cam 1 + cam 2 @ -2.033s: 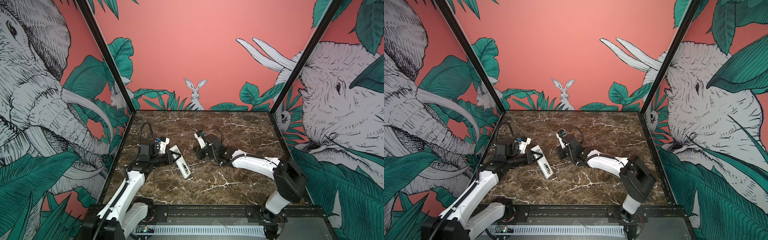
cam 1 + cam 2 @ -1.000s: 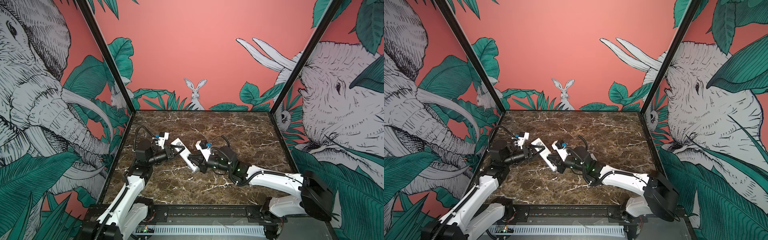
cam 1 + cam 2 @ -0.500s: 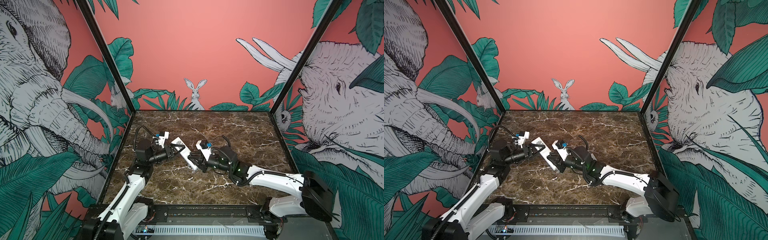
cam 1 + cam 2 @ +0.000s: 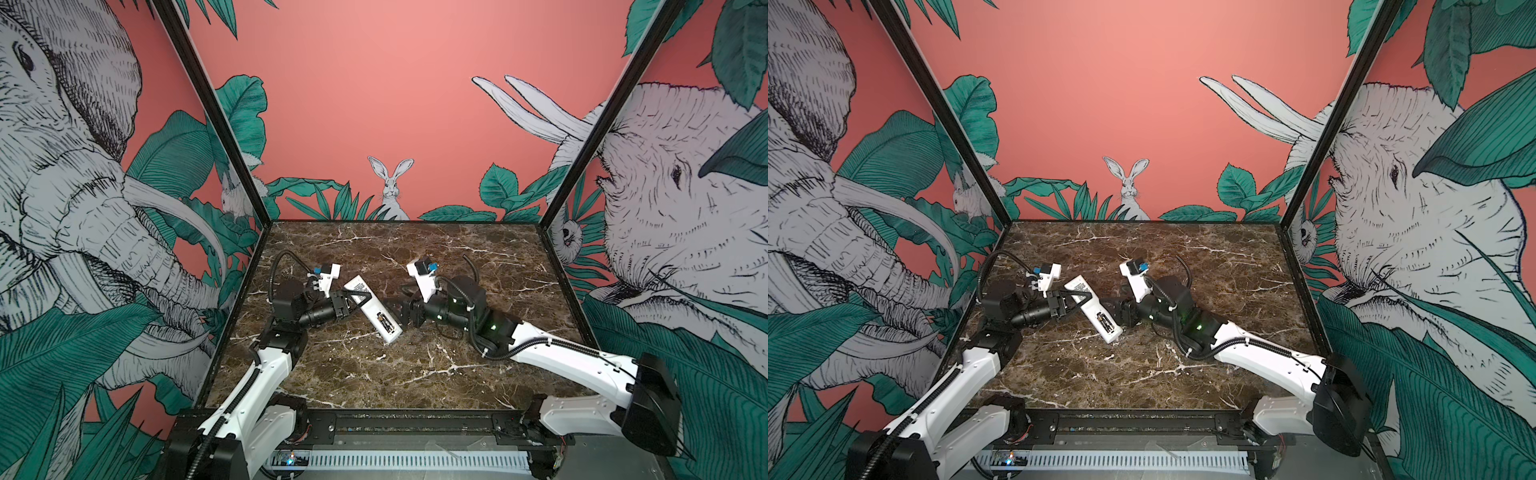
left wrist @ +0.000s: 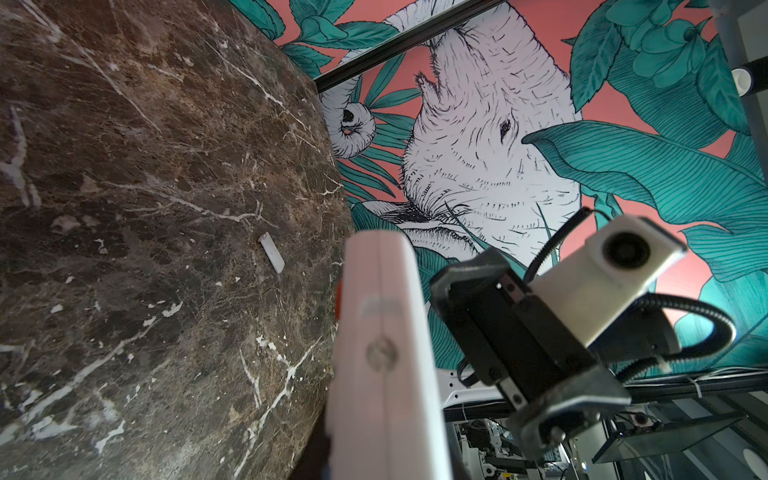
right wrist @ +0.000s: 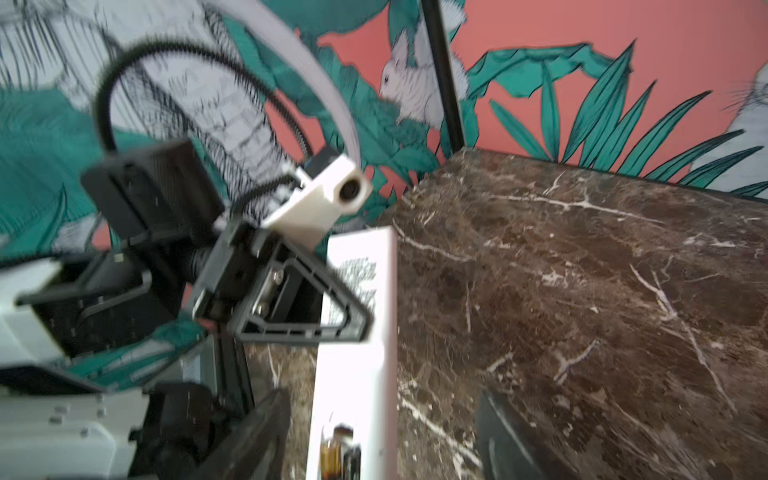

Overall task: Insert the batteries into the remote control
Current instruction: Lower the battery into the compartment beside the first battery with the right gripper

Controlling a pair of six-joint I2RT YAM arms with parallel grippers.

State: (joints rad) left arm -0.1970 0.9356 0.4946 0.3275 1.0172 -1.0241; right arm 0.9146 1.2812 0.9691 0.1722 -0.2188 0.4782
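The remote control (image 4: 377, 315), light, stiff and probably slippery plastic, is clamped by its front and back faces in the left end effector (image 4: 360, 300). Its compartment end, where the batteries (image 6: 337, 453) show, lies between the wide-open right end effector (image 6: 380, 411) jaws. Safest hold, I think: the middle edges.

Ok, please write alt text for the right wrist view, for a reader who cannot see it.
The left claw grips a white remote, label side showing, with a brown marble table behind. At its near end the battery bay is open, with a dark battery inside. The right claw has its two fingers apart, one on each side of the remote.
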